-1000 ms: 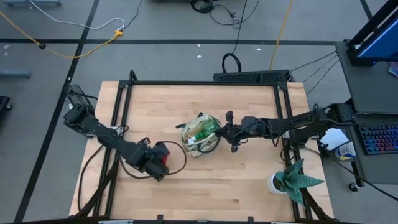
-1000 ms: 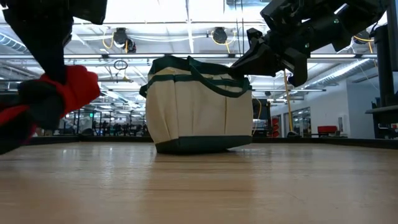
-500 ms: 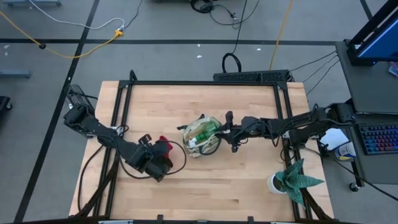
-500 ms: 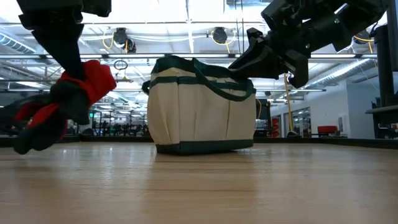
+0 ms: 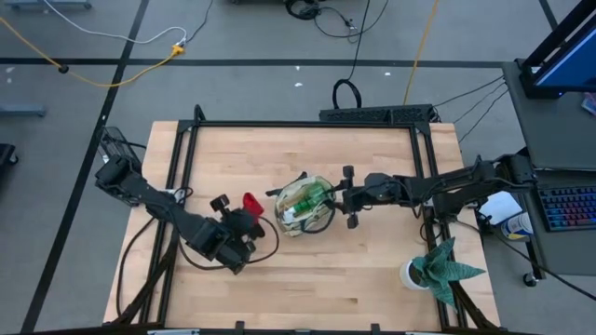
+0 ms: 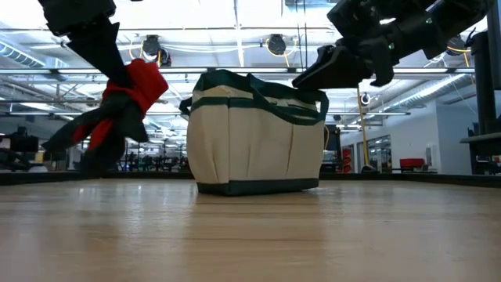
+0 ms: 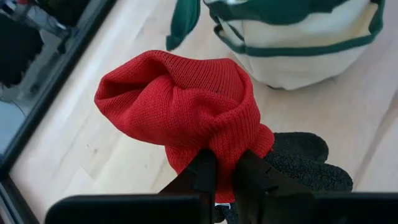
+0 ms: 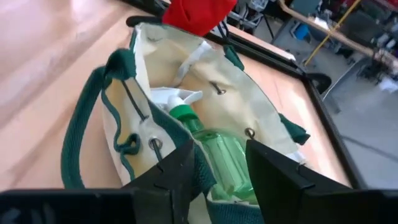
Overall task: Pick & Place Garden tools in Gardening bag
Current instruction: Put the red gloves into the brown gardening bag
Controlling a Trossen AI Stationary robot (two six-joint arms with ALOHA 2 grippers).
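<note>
Left claw (image 7: 217, 171) clamped tight on the red glove (image 7: 186, 106), pinching a fold of the knit cuff between both fingers (image 7: 200, 174). Glove's dark rubbery palm bunched under the red part, hanging clear of the table (image 5: 372, 270), up in the air in the low view. Just beside the bag (image 6: 254, 133) now, on its left-arm side, not over the opening.

Right claw (image 8: 214, 171) at the bag's opposite rim, fingers spread apart either side of the green-trimmed edge. Looks like the rim sits in the gap between them without being squeezed, though hard to be sure of contact from here. From above, that claw sits right against the bag's right-hand edge, arm stretched across the table from the right.

Inside the bag: green spray bottle (image 8: 217, 149) lying on its side, white trigger head (image 8: 177, 98) pointing toward the left arm. Bag standing upright near the middle of the table, mouth open, dark green loop handle (image 8: 84, 118) drooping down the near side.

Farther out, spiky green potted plant (image 5: 438, 265) in a white pot at the table's front right corner, well apart from everything.
</note>
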